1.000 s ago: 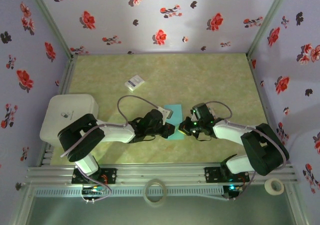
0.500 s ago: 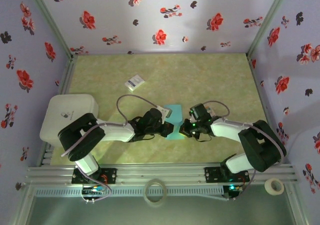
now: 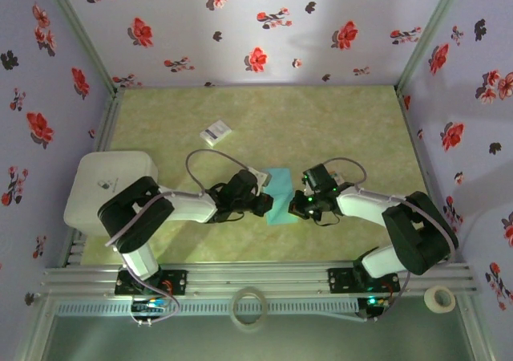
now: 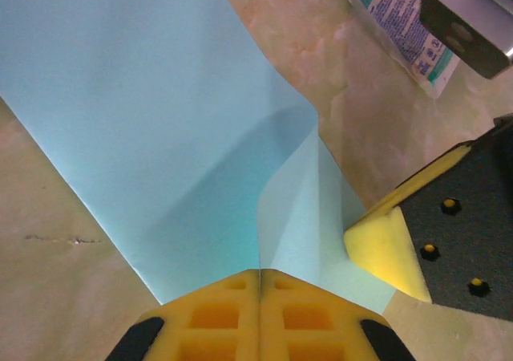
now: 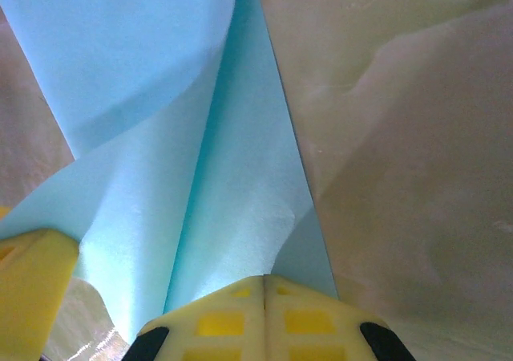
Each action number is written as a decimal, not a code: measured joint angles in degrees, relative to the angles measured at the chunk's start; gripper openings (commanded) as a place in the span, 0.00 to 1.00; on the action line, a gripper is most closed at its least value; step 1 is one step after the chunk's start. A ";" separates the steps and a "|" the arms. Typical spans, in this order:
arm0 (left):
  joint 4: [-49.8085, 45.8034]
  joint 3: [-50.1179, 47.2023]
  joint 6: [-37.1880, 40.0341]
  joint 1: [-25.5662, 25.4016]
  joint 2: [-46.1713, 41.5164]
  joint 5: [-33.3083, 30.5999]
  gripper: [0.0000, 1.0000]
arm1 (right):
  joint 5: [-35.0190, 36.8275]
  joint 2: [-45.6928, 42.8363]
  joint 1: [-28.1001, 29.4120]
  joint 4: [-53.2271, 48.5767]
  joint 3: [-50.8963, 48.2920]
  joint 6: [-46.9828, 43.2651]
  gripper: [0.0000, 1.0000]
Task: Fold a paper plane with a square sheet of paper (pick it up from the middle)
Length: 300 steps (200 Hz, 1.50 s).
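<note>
The square sheet of paper (image 3: 280, 186), teal, lies mid-table between both arms. My left gripper (image 3: 269, 207) is shut on its near left edge; in the left wrist view the yellow jaws (image 4: 260, 274) meet on a raised fold of the sheet (image 4: 160, 120). My right gripper (image 3: 295, 208) is shut on the near right edge; its jaws (image 5: 264, 279) pinch the paper (image 5: 136, 72), which bulges up in a lengthwise curl. Each wrist view catches the other gripper's yellow fingertip (image 4: 385, 241) (image 5: 32, 285) close by. The paper plane is out of view.
A white box (image 3: 112, 186) sits at the table's left edge. A small white card (image 3: 215, 131) lies behind the left arm. A small printed card (image 4: 393, 12) lies just past the sheet. Tape rolls (image 3: 248, 306) (image 3: 439, 298) rest on the front rail. Floral walls enclose the table.
Both grippers have shifted a little apart, still shut on the paper, which has bowed upward between them.
</note>
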 measured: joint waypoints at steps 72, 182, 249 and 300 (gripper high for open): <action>-0.35 1.44 2.21 2.75 1.90 1.55 0.07 | -0.09 0.66 0.00 -0.72 0.70 -0.87 0.05; 0.15 1.46 2.08 3.69 4.46 5.73 0.08 | -0.11 0.76 0.00 -1.09 0.96 -0.87 0.08; 0.83 1.16 -2.62 3.89 4.55 5.99 0.05 | -0.11 -1.29 0.00 -2.19 1.25 -0.37 0.17; 2.14 -0.70 -7.26 2.34 3.37 4.90 0.05 | -3.13 -4.35 0.22 3.91 -2.12 4.66 0.10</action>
